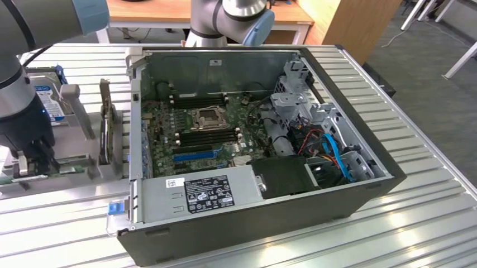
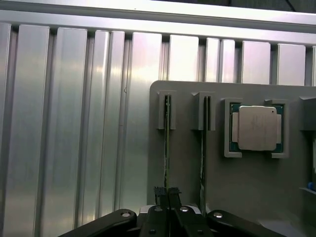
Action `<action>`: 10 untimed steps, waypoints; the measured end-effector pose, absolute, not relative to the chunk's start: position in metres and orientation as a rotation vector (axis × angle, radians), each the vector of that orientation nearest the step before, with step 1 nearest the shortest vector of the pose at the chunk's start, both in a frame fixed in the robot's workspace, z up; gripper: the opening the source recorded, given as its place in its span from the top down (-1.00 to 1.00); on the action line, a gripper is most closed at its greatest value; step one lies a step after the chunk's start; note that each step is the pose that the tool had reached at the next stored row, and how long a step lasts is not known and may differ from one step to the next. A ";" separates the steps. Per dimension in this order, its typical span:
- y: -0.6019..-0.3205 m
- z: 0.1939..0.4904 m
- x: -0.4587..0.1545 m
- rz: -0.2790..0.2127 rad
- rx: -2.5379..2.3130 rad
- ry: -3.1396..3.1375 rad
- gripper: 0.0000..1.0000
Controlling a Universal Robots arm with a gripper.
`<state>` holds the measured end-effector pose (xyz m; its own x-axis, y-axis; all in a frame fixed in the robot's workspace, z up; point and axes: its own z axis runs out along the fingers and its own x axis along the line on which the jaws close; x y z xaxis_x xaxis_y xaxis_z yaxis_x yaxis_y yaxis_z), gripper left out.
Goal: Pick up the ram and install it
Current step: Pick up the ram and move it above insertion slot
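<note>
Ribbed metal tabletop (image 2: 74,123) carries your grey parts holder (image 2: 186,163) beside the open computer case (image 1: 246,237). Your gripper (image 2: 168,193) has its jaws pinched narrowly onto the edge of the ram (image 2: 167,143), which stands edge-on in its holder slot, with a second stick (image 2: 202,158) just beside it.

Edge-on in the outermost slot of the grey holder (image 2: 187,163), the ram (image 2: 167,143) hides its chips and sticker. The gripper (image 2: 167,190), clamped on it, is cropped by the frame.
</note>
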<state>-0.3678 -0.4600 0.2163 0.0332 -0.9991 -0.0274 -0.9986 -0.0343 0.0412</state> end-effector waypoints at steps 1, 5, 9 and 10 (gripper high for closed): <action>-0.460 0.217 -0.368 -0.076 2.251 -2.176 0.77; -0.460 0.239 -0.368 -0.076 2.250 -2.175 0.77; -0.460 0.246 -0.368 -0.076 2.250 -2.175 0.77; -0.460 0.248 -0.368 -0.076 2.250 -2.175 0.77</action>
